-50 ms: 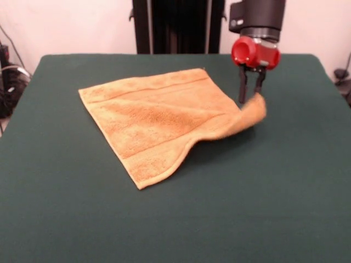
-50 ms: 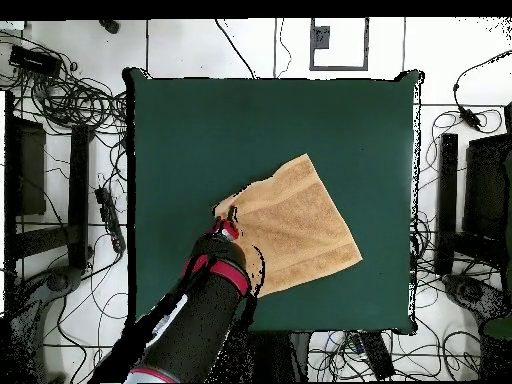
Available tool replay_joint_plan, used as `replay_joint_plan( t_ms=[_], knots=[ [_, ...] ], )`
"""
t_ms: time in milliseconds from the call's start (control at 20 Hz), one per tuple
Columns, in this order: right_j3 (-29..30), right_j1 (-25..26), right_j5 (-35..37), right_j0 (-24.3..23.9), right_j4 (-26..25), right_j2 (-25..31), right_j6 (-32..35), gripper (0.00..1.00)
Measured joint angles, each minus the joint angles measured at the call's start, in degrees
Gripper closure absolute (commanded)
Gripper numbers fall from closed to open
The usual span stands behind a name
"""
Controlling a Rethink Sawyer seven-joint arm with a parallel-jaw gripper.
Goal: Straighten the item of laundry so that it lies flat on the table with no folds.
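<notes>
The item of laundry (image 1: 159, 118) is a golden-tan terry towel lying mostly flat on the dark green table (image 1: 263, 208). Its right corner is lifted off the surface and curls upward, and the edge leading to that corner arches above the table. My gripper (image 1: 249, 100) hangs over that raised corner with its black fingers open. In the overhead view the towel (image 2: 295, 225) spreads right of the gripper (image 2: 229, 215), and the arm hides the raised corner.
Cables and black stands (image 2: 60, 190) crowd the floor around the table. The towel sits toward the robot's side of the table.
</notes>
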Motion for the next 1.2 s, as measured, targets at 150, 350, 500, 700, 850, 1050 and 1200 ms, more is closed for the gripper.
replay_joint_plan(
  t_ms=[150, 350, 500, 700, 850, 1050, 1200],
  knots=[
    [-0.54, -0.01, 0.01, 0.00, 0.44, 0.00, 0.00, 0.00],
    [-1.16, -0.01, 0.01, 0.00, 0.97, 0.00, 0.00, 0.00],
    [-1.61, 0.00, 0.01, 0.06, 1.19, 0.00, 0.00, 0.00],
    [-2.00, -0.52, 1.31, -0.07, 1.17, 0.10, 0.00, 0.00],
    [-1.66, -3.50, 5.26, -2.25, 0.52, 2.29, 0.00, 0.00],
    [0.46, -10.73, 13.40, -8.90, -0.39, 7.71, 0.00, 0.00],
    [2.11, -15.37, 18.74, -14.13, -0.50, 11.13, -0.01, 0.00]
  ],
)
